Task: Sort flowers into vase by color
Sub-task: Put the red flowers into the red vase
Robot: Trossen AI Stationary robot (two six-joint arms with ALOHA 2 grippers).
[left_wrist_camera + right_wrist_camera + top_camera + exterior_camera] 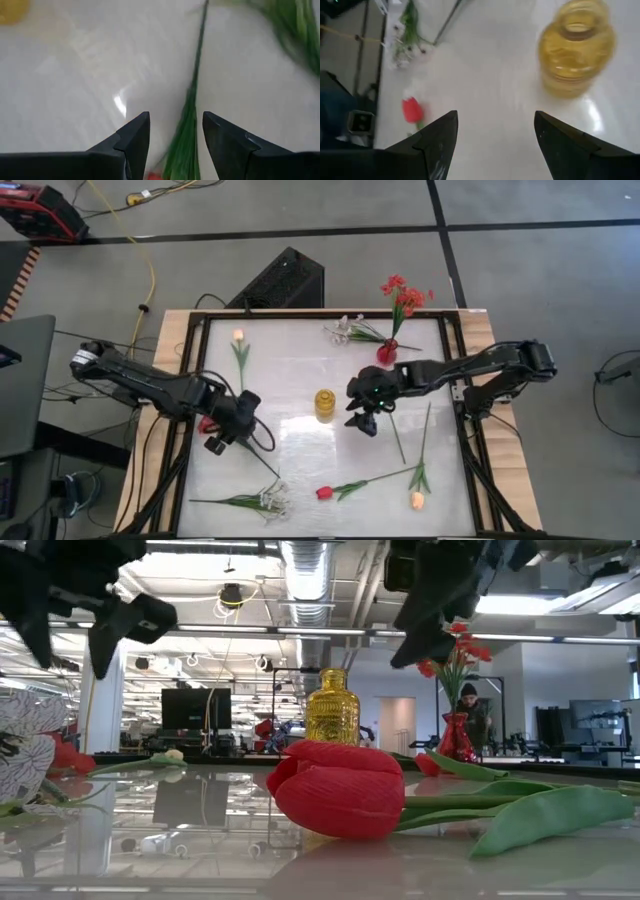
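- A red vase [386, 353] stands near the table's far edge and holds a bunch of red clustered blooms [404, 293]; in the low view the same vase [457, 738] shows at the right, with red blooms above it.
- A yellow vase [324, 404] stands at the middle of the white table [300, 370]; no stem rises from it in any view.
- The left gripper [232, 428] hovers over the left part of the table with its fingers apart, and a green stem [192, 100] runs between them in the left wrist view; whether the pads touch it cannot be told.
- A bit of red shows just beside the left gripper on the table.
- The right gripper [362, 418] hangs just to the right of the yellow vase, fingers spread wide and holding nothing; its wrist view shows the yellow vase [576, 46] ahead of it.
- A red tulip [325, 492] lies near the front edge, and it fills the foreground of the low view.
- A peach tulip [417, 499] lies at the front right, its stem running up toward the right gripper.
- Another peach tulip [238, 336] lies at the far left.
- A white spray [270, 500] lies at the front left; a second white spray [345, 330] lies beside the red vase.
- Both arms reach inward from the table's sides, elbows bent.
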